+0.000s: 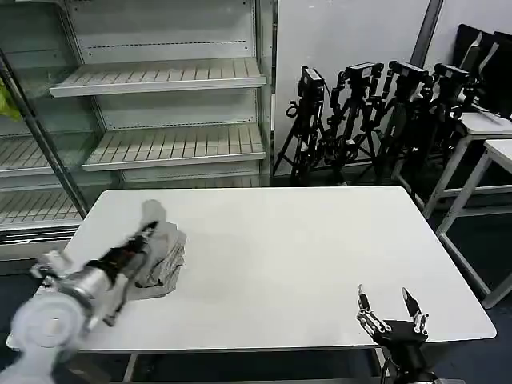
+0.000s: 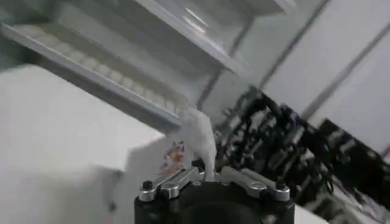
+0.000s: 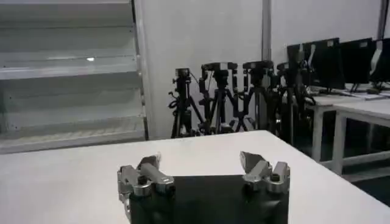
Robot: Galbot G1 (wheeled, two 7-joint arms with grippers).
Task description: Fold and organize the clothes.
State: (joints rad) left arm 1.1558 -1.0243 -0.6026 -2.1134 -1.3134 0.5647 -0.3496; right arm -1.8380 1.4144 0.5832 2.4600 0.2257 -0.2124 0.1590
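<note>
I had the left tool (image 1: 149, 232) pinching the shirt (image 1: 164, 258) mid-fold; right tool (image 1: 389, 308) waited open, well apart. Next, lay the flap flat.

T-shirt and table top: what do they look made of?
T-shirt: soft knit fabric, likely cotton, matte light grey; it bunches in limp folds where the left hand pinches it. Table: smooth white panel, probably laminate, faint sheen, flat with a clean edge. Right hand waits open at the near edge.
</note>
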